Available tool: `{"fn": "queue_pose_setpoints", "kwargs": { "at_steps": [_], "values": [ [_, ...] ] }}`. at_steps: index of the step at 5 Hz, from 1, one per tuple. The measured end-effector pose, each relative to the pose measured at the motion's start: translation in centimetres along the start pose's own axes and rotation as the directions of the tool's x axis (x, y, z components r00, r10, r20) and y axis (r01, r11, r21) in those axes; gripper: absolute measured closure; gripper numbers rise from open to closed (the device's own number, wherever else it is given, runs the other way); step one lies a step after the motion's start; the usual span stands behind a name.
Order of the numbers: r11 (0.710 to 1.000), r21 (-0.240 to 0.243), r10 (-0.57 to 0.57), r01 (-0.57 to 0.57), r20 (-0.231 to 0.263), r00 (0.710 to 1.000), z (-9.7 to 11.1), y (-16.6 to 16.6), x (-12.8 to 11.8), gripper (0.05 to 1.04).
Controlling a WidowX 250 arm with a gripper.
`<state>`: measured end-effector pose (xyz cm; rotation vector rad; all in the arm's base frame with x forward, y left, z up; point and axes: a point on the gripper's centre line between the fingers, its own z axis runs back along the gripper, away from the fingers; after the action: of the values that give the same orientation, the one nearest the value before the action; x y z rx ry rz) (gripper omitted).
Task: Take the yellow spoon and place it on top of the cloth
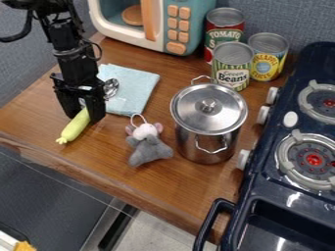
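At the left of the work surface the black gripper point(84, 117) hangs low, its two fingers apart, one on each side of the spoon's handle. The spoon point(75, 127) has a thick yellow-green handle that slants down and left from between the fingers. A shiny metal bowl shows just right of the gripper, over the cloth's left part; the stretch joining it to the handle is mostly hidden by the gripper. Behind and to the right is the light blue cloth point(135, 92), spread on the wooden top.
A grey plush mouse point(149, 149) lies right of the spoon, beside a lidded steel pot point(208, 125). Several cans stand behind the pot, near a toy microwave point(185, 24). The dark blue stove point(288, 157) borders the right side, and the counter's front edge runs below the spoon.
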<state>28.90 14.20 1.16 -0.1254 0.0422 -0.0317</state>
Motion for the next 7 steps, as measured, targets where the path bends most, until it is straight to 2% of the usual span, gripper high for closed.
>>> {"fn": "queue_pose_setpoints", "kwargs": {
  "at_steps": [1,2,3,4,5,6,7],
  "values": [
    [1.000,-0.007,-0.010,0.010,0.065,0.998,1.0,-0.4,0.7,0.079],
    [0.998,0.040,-0.043,0.039,0.094,0.995,3.0,-1.0,1.1,0.084],
    [0.992,0.100,-0.096,0.082,0.140,0.986,6.2,-2.3,1.6,0.084],
    [0.984,0.132,-0.128,0.118,0.070,0.989,7.6,-2.9,1.1,0.084],
    [0.989,0.128,-0.067,0.071,-0.036,0.997,8.6,-3.2,-0.1,0.084],
    [0.999,0.024,0.027,-0.024,-0.150,0.988,8.1,-3.4,-0.4,0.084],
    [0.999,0.018,0.043,-0.041,-0.151,0.988,8.1,-3.1,-0.5,0.084]
  ]
}}
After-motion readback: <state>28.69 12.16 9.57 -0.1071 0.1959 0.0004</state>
